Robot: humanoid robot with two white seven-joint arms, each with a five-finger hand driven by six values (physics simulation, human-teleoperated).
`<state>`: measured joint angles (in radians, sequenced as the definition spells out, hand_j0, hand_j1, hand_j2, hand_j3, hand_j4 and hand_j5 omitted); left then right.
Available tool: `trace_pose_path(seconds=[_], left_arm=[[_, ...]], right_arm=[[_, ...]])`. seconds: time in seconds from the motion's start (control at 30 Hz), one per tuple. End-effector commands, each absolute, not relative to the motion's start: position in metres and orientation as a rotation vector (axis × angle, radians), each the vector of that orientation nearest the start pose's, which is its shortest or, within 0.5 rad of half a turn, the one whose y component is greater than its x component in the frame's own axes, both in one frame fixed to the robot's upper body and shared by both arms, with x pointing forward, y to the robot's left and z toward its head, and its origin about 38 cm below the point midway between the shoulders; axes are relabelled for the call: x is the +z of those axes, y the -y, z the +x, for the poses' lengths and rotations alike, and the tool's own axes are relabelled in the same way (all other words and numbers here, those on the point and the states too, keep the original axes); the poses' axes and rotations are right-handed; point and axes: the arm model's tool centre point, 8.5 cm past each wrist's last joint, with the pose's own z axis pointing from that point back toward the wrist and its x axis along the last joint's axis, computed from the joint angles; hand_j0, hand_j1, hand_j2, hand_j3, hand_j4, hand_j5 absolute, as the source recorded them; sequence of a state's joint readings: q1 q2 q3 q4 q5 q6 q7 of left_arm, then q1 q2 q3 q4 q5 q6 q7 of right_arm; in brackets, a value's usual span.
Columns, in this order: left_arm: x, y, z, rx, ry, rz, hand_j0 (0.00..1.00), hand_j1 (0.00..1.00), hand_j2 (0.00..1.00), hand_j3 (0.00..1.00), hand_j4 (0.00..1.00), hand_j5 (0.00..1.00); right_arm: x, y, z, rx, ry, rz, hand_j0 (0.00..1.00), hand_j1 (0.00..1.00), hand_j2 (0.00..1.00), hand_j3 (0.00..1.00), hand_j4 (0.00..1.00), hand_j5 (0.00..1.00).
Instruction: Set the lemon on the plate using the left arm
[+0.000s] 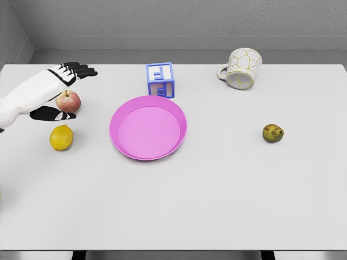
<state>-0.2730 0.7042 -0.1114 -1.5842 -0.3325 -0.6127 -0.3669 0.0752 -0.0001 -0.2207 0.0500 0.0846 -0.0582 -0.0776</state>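
Lemon sits on the table near its left edge, left of the pink plate and just in front of an apple. The left hand hovers spread above the apple, thumb low, fingers extended, holding nothing. The lemon looks firm, light and rounded, likely to roll; a grasp across its middle from above should suit. A block, mug and small dark fruit lie well apart.

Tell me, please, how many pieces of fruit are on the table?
3: a lemon at the left, a red apple just behind it and partly covered by the left hand, and a brownish-green fruit at the right. None seem hidden.
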Motion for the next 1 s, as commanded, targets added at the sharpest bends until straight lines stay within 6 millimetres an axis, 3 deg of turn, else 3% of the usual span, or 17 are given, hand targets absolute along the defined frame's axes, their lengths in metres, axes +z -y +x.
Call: trace_pose_path(seconds=[0.0, 0.2, 0.3, 0.5, 0.67, 0.8, 0.97], left_arm=[[0.234, -0.339, 0.394, -1.59, 1.829, 0.516, 1.0, 1.0, 1.0, 1.0, 1.0, 1.0], [0.234, -0.338, 0.394, -1.587, 1.831, 0.513, 1.0, 1.0, 1.0, 1.0, 1.0, 1.0], [0.245, -0.351, 0.393, -1.593, 1.818, 0.56, 1.0, 1.0, 1.0, 1.0, 1.0, 1.0], [0.211, -0.362, 0.376, -1.86, 1.543, 0.446, 1.0, 1.0, 1.0, 1.0, 1.0, 1.0], [0.228, -0.388, 0.371, -1.913, 1.452, 0.497, 1.0, 1.0, 1.0, 1.0, 1.0, 1.0], [0.204, -0.391, 0.361, -1.994, 1.331, 0.441, 1.0, 1.0, 1.0, 1.0, 1.0, 1.0], [0.169, -0.374, 0.363, -2.018, 1.309, 0.404, 1.0, 1.0, 1.0, 1.0, 1.0, 1.0]], right_arm=[[-0.257, 0.275, -0.061, -0.142, -0.066, -0.165, 1.0, 1.0, 1.0, 1.0, 1.0, 1.0], [-0.257, 0.275, -0.061, -0.134, -0.068, -0.165, 1.0, 1.0, 1.0, 1.0, 1.0, 1.0], [-0.257, 0.275, -0.062, -0.134, -0.069, -0.165, 1.0, 1.0, 1.0, 1.0, 1.0, 1.0], [-0.257, 0.275, -0.062, -0.134, -0.069, -0.165, 1.0, 1.0, 1.0, 1.0, 1.0, 1.0], [-0.257, 0.275, -0.062, -0.134, -0.069, -0.165, 1.0, 1.0, 1.0, 1.0, 1.0, 1.0], [-0.257, 0.275, -0.062, -0.134, -0.069, -0.165, 1.0, 1.0, 1.0, 1.0, 1.0, 1.0], [-0.257, 0.275, -0.062, -0.134, -0.069, -0.165, 1.0, 1.0, 1.0, 1.0, 1.0, 1.0]])
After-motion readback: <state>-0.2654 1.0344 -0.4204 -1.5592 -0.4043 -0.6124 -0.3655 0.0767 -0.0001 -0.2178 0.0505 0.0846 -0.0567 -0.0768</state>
